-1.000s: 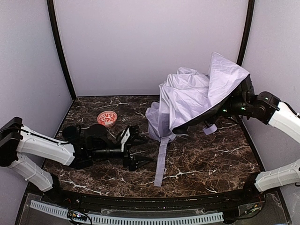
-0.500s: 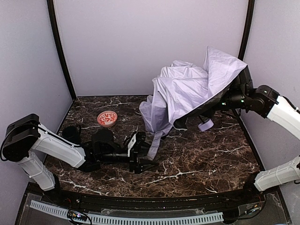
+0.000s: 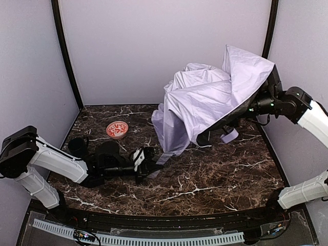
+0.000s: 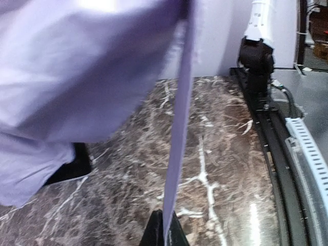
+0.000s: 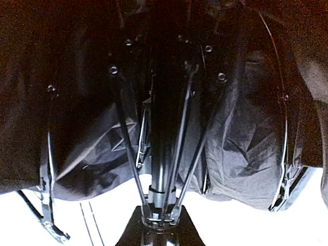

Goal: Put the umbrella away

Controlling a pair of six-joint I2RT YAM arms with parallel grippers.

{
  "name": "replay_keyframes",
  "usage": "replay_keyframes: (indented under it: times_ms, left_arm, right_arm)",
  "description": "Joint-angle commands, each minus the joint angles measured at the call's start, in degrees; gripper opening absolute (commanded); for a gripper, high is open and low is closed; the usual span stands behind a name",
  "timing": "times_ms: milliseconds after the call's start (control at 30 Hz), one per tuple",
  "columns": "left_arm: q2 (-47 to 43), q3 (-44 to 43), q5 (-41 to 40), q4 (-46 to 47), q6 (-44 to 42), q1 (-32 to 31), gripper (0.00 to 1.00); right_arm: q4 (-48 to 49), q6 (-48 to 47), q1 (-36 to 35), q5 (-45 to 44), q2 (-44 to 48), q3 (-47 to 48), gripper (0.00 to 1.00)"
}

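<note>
The umbrella hangs half-collapsed above the back right of the table, pale lavender outside and black underneath. My right gripper is shut on its shaft under the canopy. In the right wrist view the shaft and metal ribs run up from my right gripper into the black fabric. A long lavender strap runs down from the canopy edge to my left gripper, which lies low over the table and is shut on it. In the left wrist view the strap rises taut from my left gripper.
A small red-patterned bowl sits at the back left of the dark marble table. White walls and black corner posts enclose the cell. The right arm's base stands at the table's near edge.
My left gripper was open a second ago; it has closed on the strap's lower end. The strap, which hung free, is now taut. The canopy shifted a little.
</note>
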State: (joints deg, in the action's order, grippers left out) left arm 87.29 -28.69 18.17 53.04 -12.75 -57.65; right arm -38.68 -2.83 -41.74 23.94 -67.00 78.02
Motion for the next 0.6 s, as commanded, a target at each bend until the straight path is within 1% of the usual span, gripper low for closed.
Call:
replay_keyframes:
  times_ms: [0,67,133,200,300,367,433,500,567]
  left_arm:
    - [0.66,-1.0,-4.96,-1.36,-7.19,6.56,0.0]
    - [2.07,-3.24,-5.28,-3.07,-10.61,8.28,0.0]
    - [3.94,-5.15,-5.86,-2.93,-14.01,9.39,0.0]
    - [6.33,-7.38,-4.83,-2.27,-16.36,10.39,0.0]
    - [10.2,-10.79,-1.53,-2.95,-19.47,10.71,0.0]
    - [12.47,-12.38,1.4,-2.27,-19.14,10.71,0.0]
    - [13.78,-12.09,2.99,0.54,-18.24,10.71,0.0]
    - [14.85,-11.74,3.47,2.97,-18.14,10.71,0.0]
    - [15.22,-12.3,3.24,2.41,-18.07,10.59,0.0]
  right_arm:
    - [-6.27,-3.28,-1.64,3.57,-0.94,2.68,0.0]
    - [-8.4,-3.67,-5.35,2.86,-2.23,1.43,0.0]
    - [-9.81,-3.9,-11.15,-0.45,-3.78,0.28,0.0]
    - [-11.64,-4.54,-16.93,-1.86,-7.45,0.71,0.0]
    - [-14.22,-5.01,-21.97,-2.4,-12.42,2.69,0.0]
    - [-14.92,-6.09,-23.76,-3.45,-14.27,3.55,0.0]
    - [-14.27,-6.79,-23.92,-4.81,-14.49,3.48,0.0]
    - [-12.18,-6.86,-23.92,-9.77,-13.25,2.86,0.0]
    - [-7.74,-6.0,-23.9,-17.59,-11.02,1.91,0.0]
